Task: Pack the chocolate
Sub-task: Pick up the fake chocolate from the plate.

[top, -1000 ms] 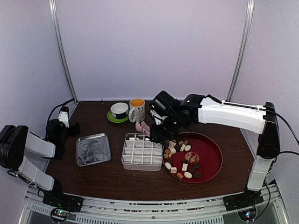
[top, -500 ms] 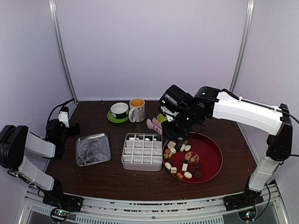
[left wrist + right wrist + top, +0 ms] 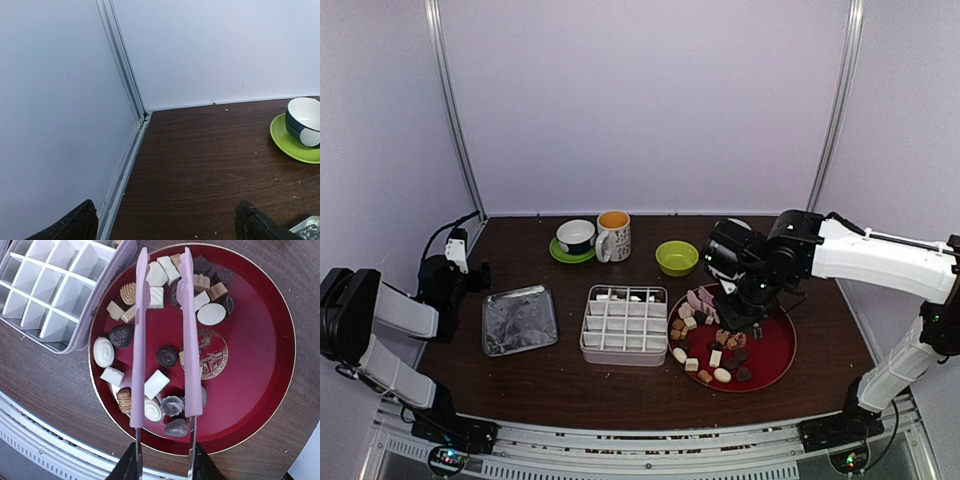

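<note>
The right gripper [image 3: 162, 465] clamps the pink tongs [image 3: 139, 340], their arms splayed over the chocolate [image 3: 157, 384] scattered on the red tray [image 3: 260, 365], mostly near the rim that meets the divided box [image 3: 82, 335]. The left gripper [image 3: 167, 225] gapes wide by the desk's [image 3: 200, 165] left wall edge.

Rear view spans the table [image 3: 570, 385]; right wrist (close) looks down on its red tray [image 3: 260, 390].

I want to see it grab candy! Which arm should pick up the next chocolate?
Right. The right tool holds pink tongs above the chocolates on the red tray. The left tool is open, far off by the wall.
</note>
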`<state>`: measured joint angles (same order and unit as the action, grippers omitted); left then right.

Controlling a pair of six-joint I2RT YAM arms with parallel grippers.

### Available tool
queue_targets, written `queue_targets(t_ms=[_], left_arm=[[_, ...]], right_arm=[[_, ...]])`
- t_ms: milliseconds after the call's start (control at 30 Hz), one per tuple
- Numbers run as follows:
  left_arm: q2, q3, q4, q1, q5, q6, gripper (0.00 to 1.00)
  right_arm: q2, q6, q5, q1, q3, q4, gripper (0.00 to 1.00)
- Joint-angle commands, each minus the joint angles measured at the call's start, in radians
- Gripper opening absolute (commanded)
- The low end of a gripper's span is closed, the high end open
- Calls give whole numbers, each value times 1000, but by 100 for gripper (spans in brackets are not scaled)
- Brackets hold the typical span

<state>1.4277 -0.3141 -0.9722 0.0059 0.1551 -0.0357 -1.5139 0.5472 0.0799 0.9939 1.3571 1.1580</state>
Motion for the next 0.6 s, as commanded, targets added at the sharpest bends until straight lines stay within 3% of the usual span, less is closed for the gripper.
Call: queue_targets(t_ms=[0, 300, 567], left_arm=[[-3, -8, -57, 8, -10, -10, 98], [-3, -8, -56, 8, -10, -9, 98], [-3, -8, -57, 7, -10, -10, 98]], right_arm=[[29, 54, -3, 5, -54, -32, 31], [59, 116, -153, 12, -132, -155, 33], [41, 142, -171, 24, -150, -177, 34]])
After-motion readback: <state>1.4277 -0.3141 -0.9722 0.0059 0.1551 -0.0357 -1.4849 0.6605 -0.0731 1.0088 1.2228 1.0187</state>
